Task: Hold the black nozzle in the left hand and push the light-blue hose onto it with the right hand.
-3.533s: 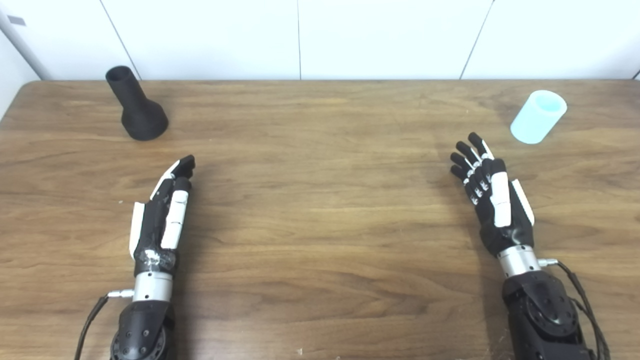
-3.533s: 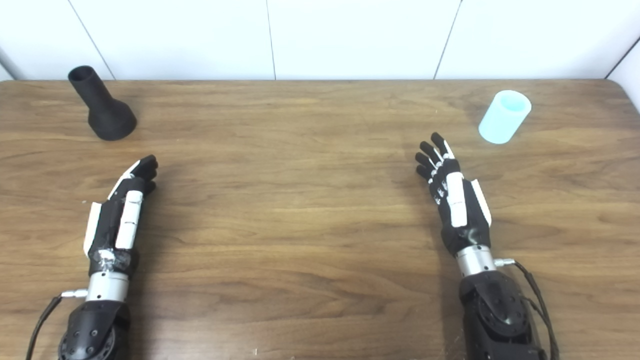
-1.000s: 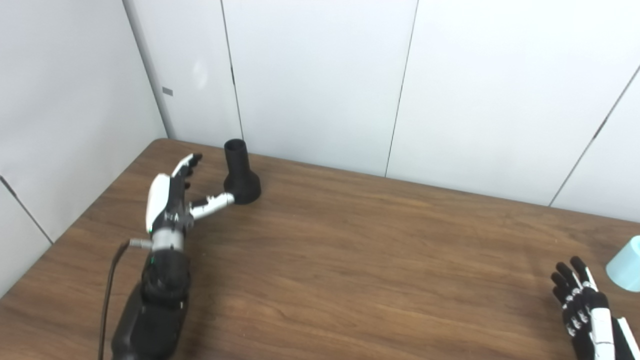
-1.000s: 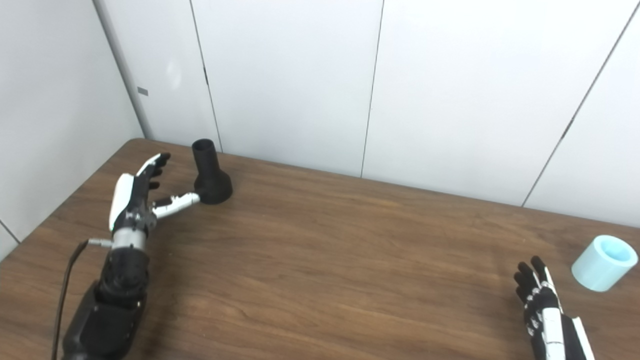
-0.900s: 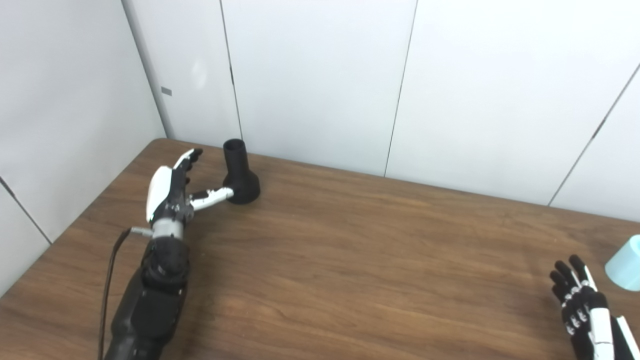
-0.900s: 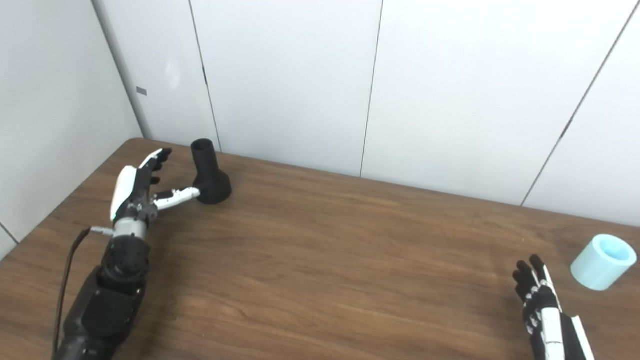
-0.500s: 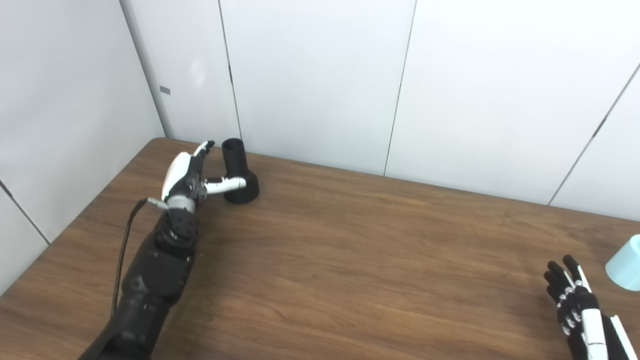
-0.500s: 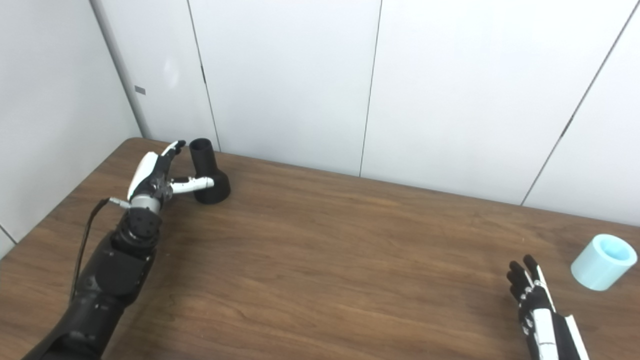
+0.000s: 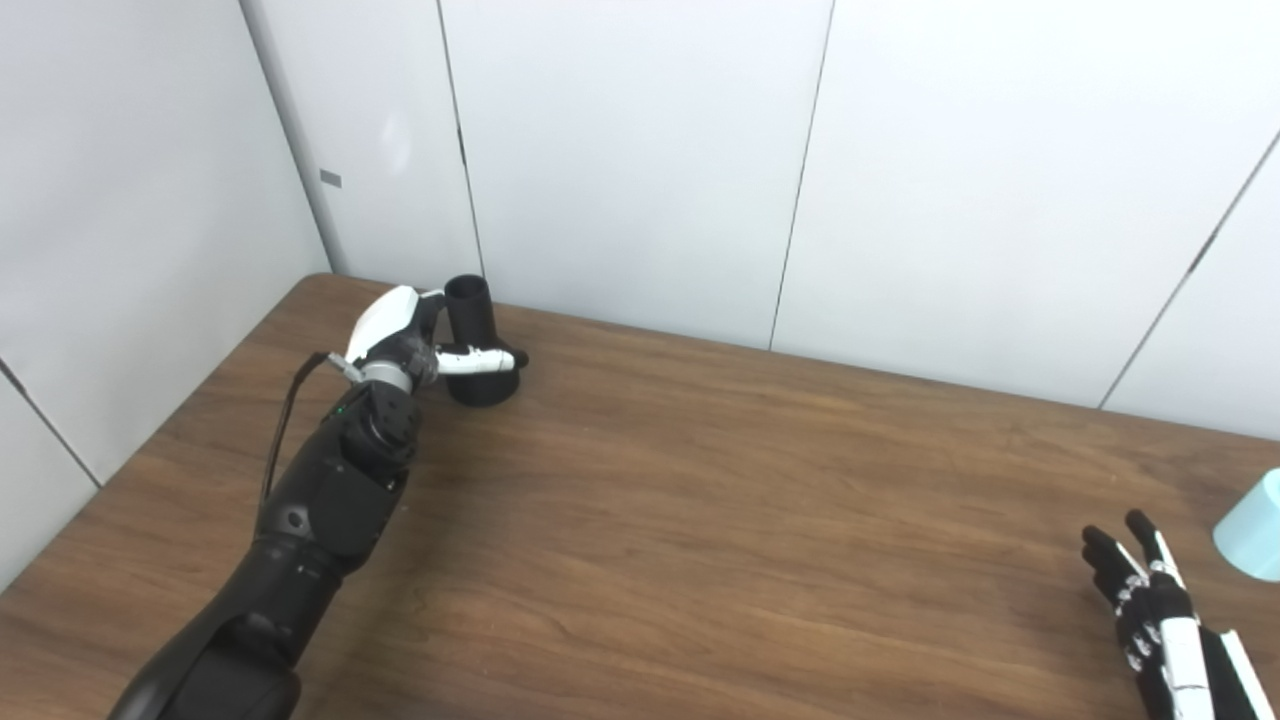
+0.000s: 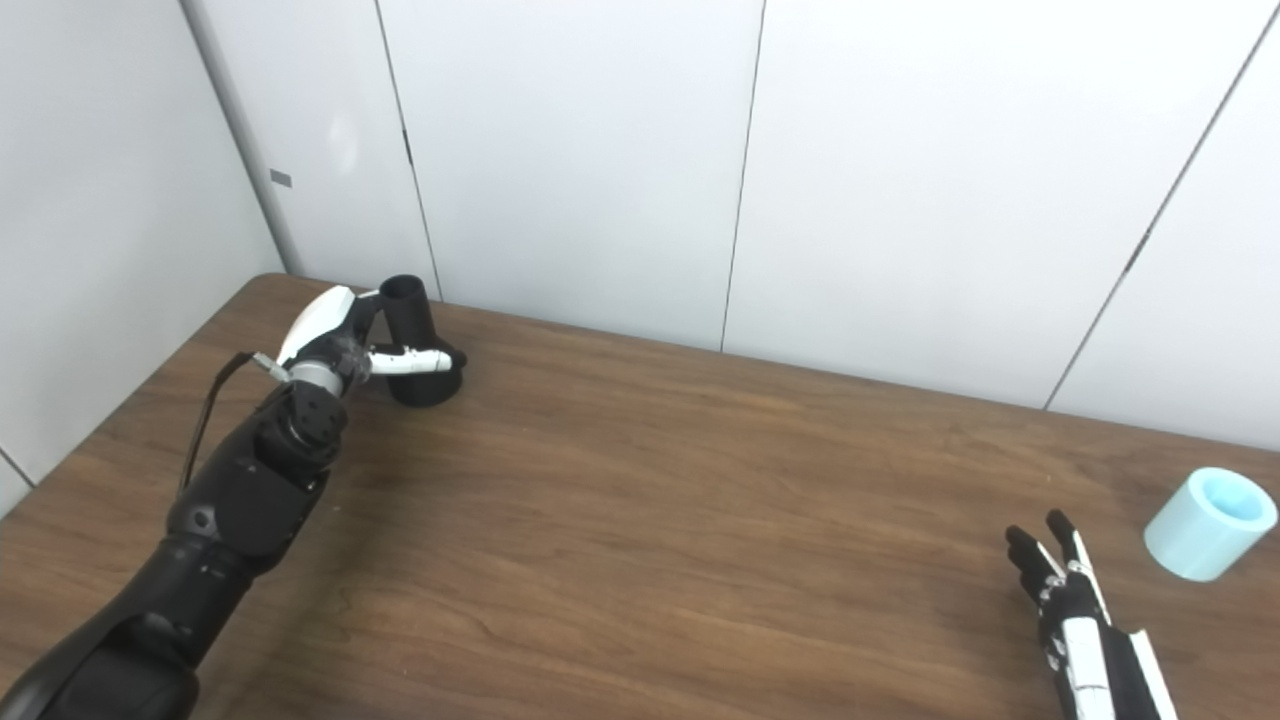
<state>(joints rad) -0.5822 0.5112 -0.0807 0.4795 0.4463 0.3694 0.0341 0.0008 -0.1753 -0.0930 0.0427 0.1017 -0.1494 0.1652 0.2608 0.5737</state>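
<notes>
**Left hand at the nozzle, right hand apart from the hose**

A brown wooden table (image 9: 700,520) fills the lower part of both views, backed by white wall panels (image 9: 640,160) that meet in a corner at the far left.

The left arm (image 9: 320,500) reaches from the bottom left edge toward that far corner. At its end the left hand (image 9: 400,335) sits right against the black nozzle (image 9: 478,345), which stands upright on its wide flared base near the table's far left edge, narrow open neck pointing up. The hand is on the nozzle's left side. Its thumb (image 10: 410,360) stretches across the front of the nozzle just above the flared base, while the other fingers go round the far side of the neck and are mostly hidden. The hand is spread around the nozzle, thumb on one side and fingers on the other; whether it grips the neck firmly cannot be told, and the nozzle's base rests on the table.

At the bottom right, the right hand (image 10: 1075,610) lies low over the table, fingers straight, spread apart and holding nothing.

The light-blue hose (image 10: 1208,523), a short open tube, stands upright on the table near the right edge, beyond and to the right of the right hand, not touching it. It is well apart from the nozzle, across the table's width.
</notes>
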